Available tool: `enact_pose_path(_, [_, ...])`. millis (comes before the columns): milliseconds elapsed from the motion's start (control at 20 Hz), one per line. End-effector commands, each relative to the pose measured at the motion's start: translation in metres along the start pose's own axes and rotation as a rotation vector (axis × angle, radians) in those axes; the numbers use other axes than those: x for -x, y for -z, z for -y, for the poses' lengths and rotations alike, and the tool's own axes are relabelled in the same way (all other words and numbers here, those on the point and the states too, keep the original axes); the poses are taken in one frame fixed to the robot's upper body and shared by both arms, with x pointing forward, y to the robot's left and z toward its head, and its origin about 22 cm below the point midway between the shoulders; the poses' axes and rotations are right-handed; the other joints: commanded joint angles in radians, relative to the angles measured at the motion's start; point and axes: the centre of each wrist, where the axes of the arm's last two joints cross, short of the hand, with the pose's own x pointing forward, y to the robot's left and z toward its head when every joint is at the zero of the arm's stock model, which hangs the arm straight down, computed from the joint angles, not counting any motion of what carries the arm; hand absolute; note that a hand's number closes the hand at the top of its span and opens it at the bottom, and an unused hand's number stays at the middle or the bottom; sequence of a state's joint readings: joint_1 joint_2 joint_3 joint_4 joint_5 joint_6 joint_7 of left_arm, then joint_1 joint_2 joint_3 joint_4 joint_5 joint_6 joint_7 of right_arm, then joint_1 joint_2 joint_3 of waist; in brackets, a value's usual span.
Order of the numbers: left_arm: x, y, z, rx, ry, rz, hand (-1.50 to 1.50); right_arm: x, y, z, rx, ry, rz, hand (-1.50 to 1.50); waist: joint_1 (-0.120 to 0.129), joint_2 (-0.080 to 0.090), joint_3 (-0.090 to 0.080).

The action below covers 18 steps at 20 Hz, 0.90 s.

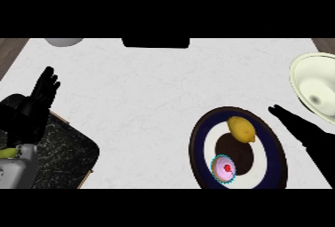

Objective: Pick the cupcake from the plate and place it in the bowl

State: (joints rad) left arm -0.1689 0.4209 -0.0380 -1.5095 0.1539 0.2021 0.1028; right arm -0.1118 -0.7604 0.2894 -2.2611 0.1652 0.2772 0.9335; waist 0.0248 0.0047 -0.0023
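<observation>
A pink cupcake (224, 169) with a red dot on top and a teal wrapper sits at the near edge of a dark blue and white plate (201, 146). A yellow lemon (242, 129) lies on the same plate, farther back. The cream bowl (315, 88) stands at the right edge of the counter. My right hand (302, 127) hovers open just right of the plate, fingers straight and pointing up-left, between plate and bowl. It touches nothing. My left hand (40, 95) rests open at the far left, fingers up.
A dark marbled board (68, 155) with a wooden rim lies at the lower left under my left forearm. A black object (156, 42) and a grey rounded object (64, 41) sit at the counter's far edge.
</observation>
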Motion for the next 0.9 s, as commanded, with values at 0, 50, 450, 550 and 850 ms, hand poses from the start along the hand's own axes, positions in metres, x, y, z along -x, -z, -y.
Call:
enact_pose_path(0, [0.001,-0.006,0.008,-0.003,0.007,0.009,0.0,-0.009,0.018,0.014,-0.138,-0.015,-0.022,-1.5,-0.008,-0.003,0.001])
enact_pose_path(50, [0.004,-0.007,0.015,-0.009,0.004,-0.01,0.0,-0.022,0.024,-0.004,-0.147,-0.037,-0.011,-1.5,-0.007,-0.003,0.001])
enact_pose_path(450, [0.002,0.005,0.004,-0.011,0.014,0.001,0.0,-0.029,0.044,-0.026,-0.361,-0.148,-0.1,-1.5,-0.016,-0.003,0.001])
enact_pose_path(550, [-0.005,-0.011,0.011,0.004,-0.001,-0.012,0.0,-0.019,0.063,-0.039,-0.358,-0.152,-0.113,-1.5,-0.011,-0.005,0.002])
enact_pose_path(850, [0.002,0.005,0.02,-0.025,0.012,-0.004,0.0,-0.042,0.062,-0.047,-0.197,-0.249,-0.048,-1.5,-0.025,-0.003,0.002])
